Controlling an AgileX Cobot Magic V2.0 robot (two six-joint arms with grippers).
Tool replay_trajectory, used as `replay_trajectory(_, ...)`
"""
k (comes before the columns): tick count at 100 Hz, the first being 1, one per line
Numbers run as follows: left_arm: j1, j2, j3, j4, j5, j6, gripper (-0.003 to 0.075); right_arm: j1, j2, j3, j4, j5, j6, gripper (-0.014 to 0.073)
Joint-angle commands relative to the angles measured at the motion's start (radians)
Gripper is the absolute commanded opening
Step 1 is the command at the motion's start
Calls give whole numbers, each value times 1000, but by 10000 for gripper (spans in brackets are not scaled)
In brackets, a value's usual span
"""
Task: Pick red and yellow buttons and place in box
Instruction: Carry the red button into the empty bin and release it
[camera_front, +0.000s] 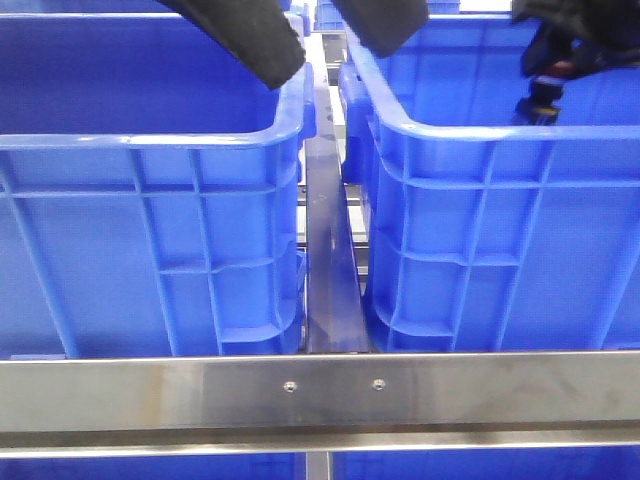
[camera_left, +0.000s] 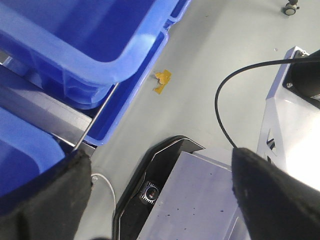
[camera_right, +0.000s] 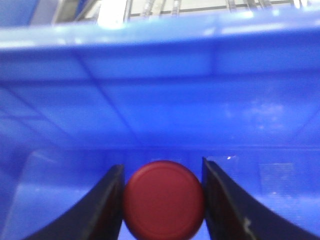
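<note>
Right hand at lower centre of the right wrist frame, fingers closed in on a red button; disc sits between them, touching both, inside a blue crate whose wall fills the frame. Cannot tell whether the button rests on the floor of the crate or is lifted. Left hand spread wide, holding nothing; its view looks past a crate rim at upper left, down to the floor and the robot base. Front view: left crate and right crate side by side with a metal rail between; right arm over the right crate at upper right. Risks, judged: grip is on the rounded edge of a smooth disc, so it could squirt out or tip if the fingers squeeze unevenly; a drop during transfer could send it into the gap by the rail. The two crates look alike, so release into the wrong one is possible. Hidden: crate interiors in the front view, both hands there, any yellow button; the right wrist frame is blurred, contact not sharp
</note>
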Motion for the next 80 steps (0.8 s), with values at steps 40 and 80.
replay_trajectory(40,-8,-37,-25,-25,-33,-1,547,25,19,-37,39,-138,-10,272)
replay_trajectory(80,-8,-37,-25,-23,-33,-1,547,71,48,-64,41,-205,-9,272)
